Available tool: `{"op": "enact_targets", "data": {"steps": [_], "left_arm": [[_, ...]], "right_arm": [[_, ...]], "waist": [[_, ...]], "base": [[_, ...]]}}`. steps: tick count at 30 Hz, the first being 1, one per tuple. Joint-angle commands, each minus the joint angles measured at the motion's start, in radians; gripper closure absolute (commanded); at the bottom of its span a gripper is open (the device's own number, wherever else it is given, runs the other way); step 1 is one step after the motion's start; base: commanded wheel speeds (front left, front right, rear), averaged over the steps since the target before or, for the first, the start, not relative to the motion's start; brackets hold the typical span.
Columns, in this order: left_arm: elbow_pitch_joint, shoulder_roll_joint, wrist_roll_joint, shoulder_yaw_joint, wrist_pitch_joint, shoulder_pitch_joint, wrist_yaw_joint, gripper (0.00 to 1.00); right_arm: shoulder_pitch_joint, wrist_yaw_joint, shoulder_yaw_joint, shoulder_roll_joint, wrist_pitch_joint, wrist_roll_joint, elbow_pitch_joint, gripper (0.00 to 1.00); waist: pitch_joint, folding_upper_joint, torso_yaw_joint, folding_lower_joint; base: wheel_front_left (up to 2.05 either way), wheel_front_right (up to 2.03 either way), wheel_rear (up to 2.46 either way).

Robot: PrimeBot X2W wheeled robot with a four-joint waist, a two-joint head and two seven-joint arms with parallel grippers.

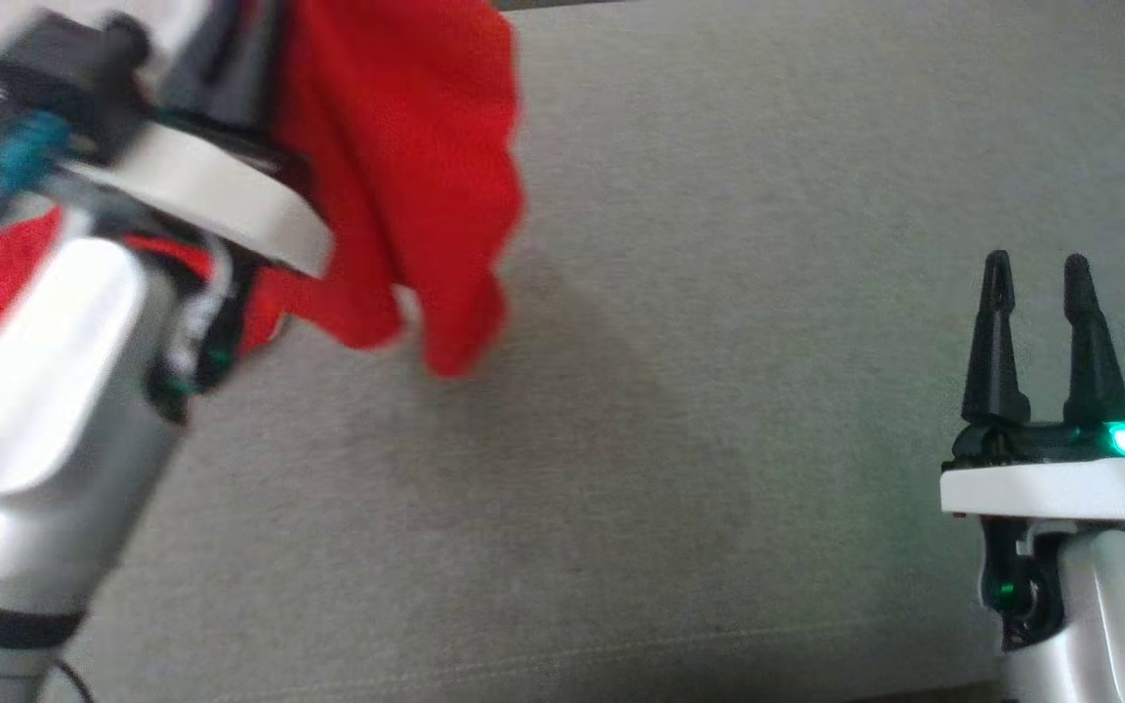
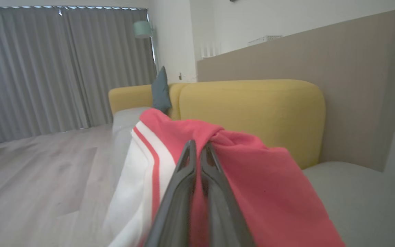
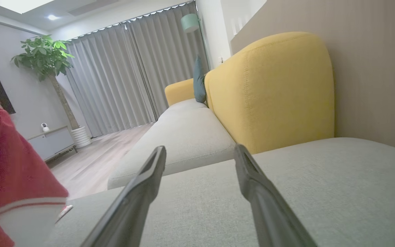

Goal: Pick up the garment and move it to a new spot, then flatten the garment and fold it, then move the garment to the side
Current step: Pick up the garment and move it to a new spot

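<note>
The grey seat (image 1: 719,439) is viewed from close above by the head camera, facing down. Both wrist cameras are held low over it, pointed level along it — the yellow backrest (image 2: 252,113) and grey curtains (image 2: 46,68) are shared by them, the red garment (image 1: 406,176) by all three.

The garment (image 1: 406,176) hangs at ten o'clock above the sofa seat (image 1: 670,439). The right pincer (image 1: 1036,268) stands apart at four o'clock.
</note>
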State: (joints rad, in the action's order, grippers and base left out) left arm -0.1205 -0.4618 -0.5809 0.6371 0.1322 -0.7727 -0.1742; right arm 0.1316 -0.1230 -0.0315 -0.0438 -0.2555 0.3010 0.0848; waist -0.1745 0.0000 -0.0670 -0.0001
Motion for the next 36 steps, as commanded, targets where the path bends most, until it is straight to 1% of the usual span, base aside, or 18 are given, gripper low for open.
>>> {"op": "enact_targets", "data": {"steps": [1,7,12,16,17,18,22,26,28,31,36], "left_arm": [[0.024,-0.028,0.009,-0.043,0.0,-0.039,-0.009,1.0],[-0.064,0.084,0.029,0.027,0.02,-0.053,-0.016,1.0],[-0.151,0.169,0.033,0.064,0.048,-0.082,-0.006,1.0],[-0.238,0.221,0.018,0.059,0.074,-0.104,-0.002,1.0],[-0.27,0.225,0.019,0.055,0.079,-0.108,-0.007,0.59],[-0.301,0.229,0.019,0.054,0.083,-0.11,-0.007,0.0],[-0.4,0.235,0.013,0.039,0.105,-0.116,0.003,0.0],[-0.426,0.231,0.004,-0.003,0.125,-0.101,0.014,0.0],[-0.409,0.222,0.004,-0.035,0.128,-0.079,0.019,0.0],[-0.335,0.202,0.026,-0.102,0.129,-0.017,0.022,0.0],[-0.204,0.179,0.082,-0.198,0.129,0.155,0.039,0.0]], "right_arm": [[0.032,-0.008,0.028,-0.006,-0.006,0.007,-0.038,0.0],[0.048,-0.008,0.036,-0.006,-0.006,0.037,-0.068,0.0],[0.06,-0.008,0.039,-0.006,-0.006,0.071,-0.089,0.0],[0.061,-0.008,0.043,-0.006,-0.006,0.091,-0.097,0.0],[0.061,-0.008,0.045,-0.006,-0.006,0.095,-0.097,0.0],[0.061,-0.008,0.046,-0.006,-0.006,0.098,-0.098,0.0],[0.06,-0.008,0.039,-0.006,-0.006,0.105,-0.1,0.0],[0.056,-0.008,0.025,-0.006,-0.006,0.097,-0.099,0.0],[0.053,-0.008,0.02,-0.006,-0.006,0.086,-0.098,0.0],[0.048,-0.008,0.002,-0.006,-0.006,0.068,-0.098,0.0],[0.035,-0.008,-0.018,-0.006,-0.006,0.022,-0.088,0.0]], "waist": [[-0.016,0.0,-0.035,0.0001],[-0.06,0.0,-0.139,0.0001],[-0.096,0.0,-0.22,0.0001],[-0.112,0.0,-0.265,0.0001],[-0.114,0.0,-0.273,0.0001],[-0.116,0.0,-0.28,0.0001],[-0.118,0.0,-0.283,0.0001],[-0.11,0.0,-0.244,0.0001],[-0.102,0.0,-0.215,0.0001],[-0.088,0.0,-0.158,0.0001],[-0.058,0.0,-0.061,0.0001]], "base": [[0.0,0.0,0.0],[0.0,0.0,0.0],[0.0,0.0,0.0],[0.0,0.0,0.0],[0.0,0.0,0.0],[0.0,0.0,0.0],[0.0,0.0,0.0],[0.0,0.0,0.0],[0.0,0.0,0.0],[0.0,0.0,0.0],[0.0,0.0,0.0]]}}
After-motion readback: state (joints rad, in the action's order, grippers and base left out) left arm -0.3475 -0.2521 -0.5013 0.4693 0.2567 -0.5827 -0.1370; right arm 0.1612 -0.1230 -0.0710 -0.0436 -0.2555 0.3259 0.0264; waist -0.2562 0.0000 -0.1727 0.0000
